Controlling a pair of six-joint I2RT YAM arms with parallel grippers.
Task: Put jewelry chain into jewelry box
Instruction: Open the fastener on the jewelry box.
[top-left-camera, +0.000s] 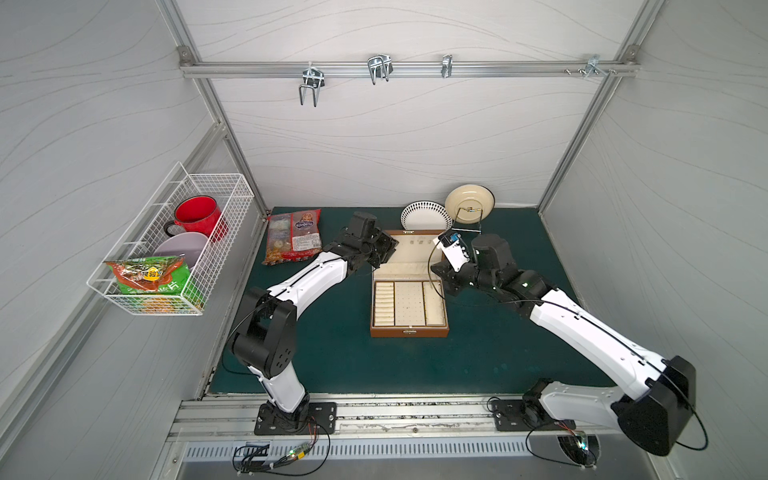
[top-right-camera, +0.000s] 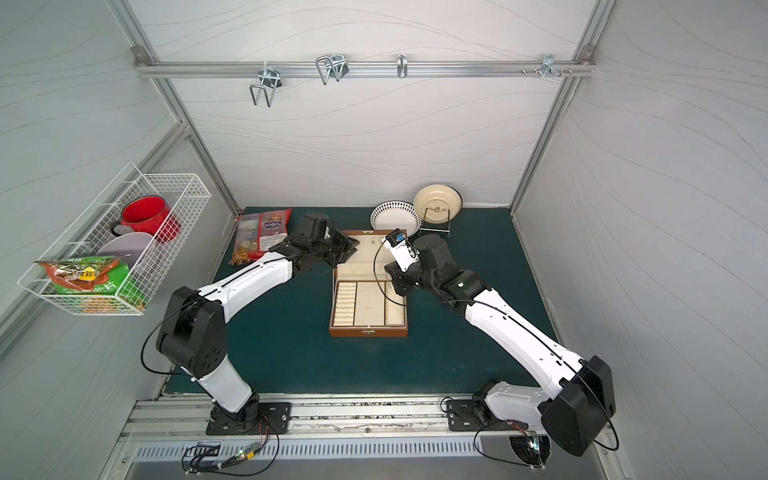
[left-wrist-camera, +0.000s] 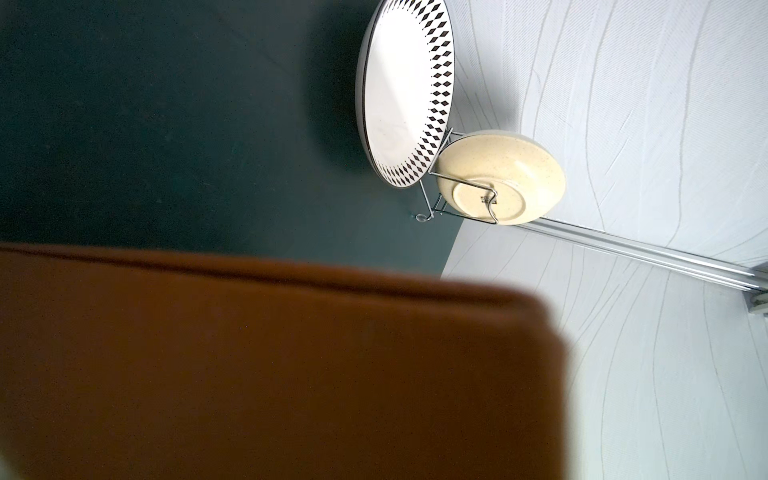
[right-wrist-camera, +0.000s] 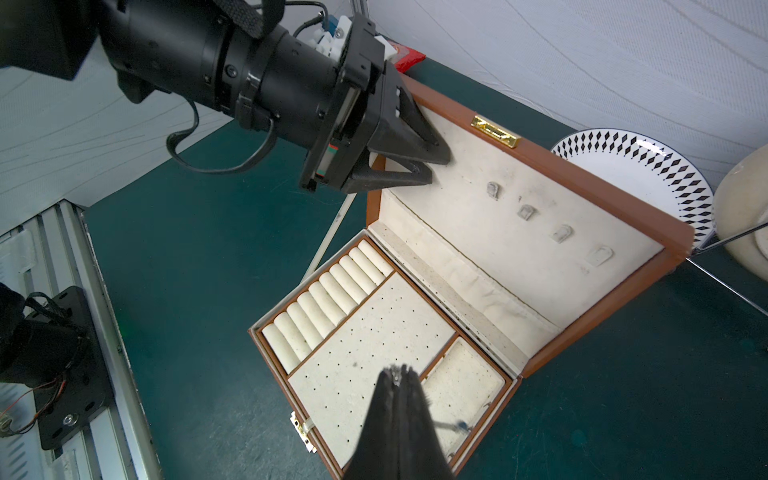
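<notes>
The jewelry box (top-left-camera: 409, 332) (top-right-camera: 368, 331) lies open mid-mat, with its cream-lined lid (right-wrist-camera: 519, 216) raised and the compartment tray showing. My left gripper (top-left-camera: 388, 247) (top-right-camera: 349, 245) (right-wrist-camera: 438, 164) is at the lid's upper left corner, fingers a little apart against the lining. Whether they pinch the lid I cannot tell. The lid's brown back (left-wrist-camera: 291, 353) fills the lower left of the left wrist view and hides the jaws. My right gripper (right-wrist-camera: 397, 370) (top-left-camera: 444, 289) hovers over the tray, shut on the jewelry chain (right-wrist-camera: 395, 375). A silvery bit shows at the tips and a blurred strand hangs below.
A red snack packet (top-left-camera: 293, 241) lies left of the box. A patterned plate (top-left-camera: 426, 216) and a cream bowl (top-left-camera: 469, 203) stand in a wire rack behind the lid. A wall basket (top-left-camera: 166, 249) holds a red mug. The right arm's black cable (top-left-camera: 432, 266) loops over the tray.
</notes>
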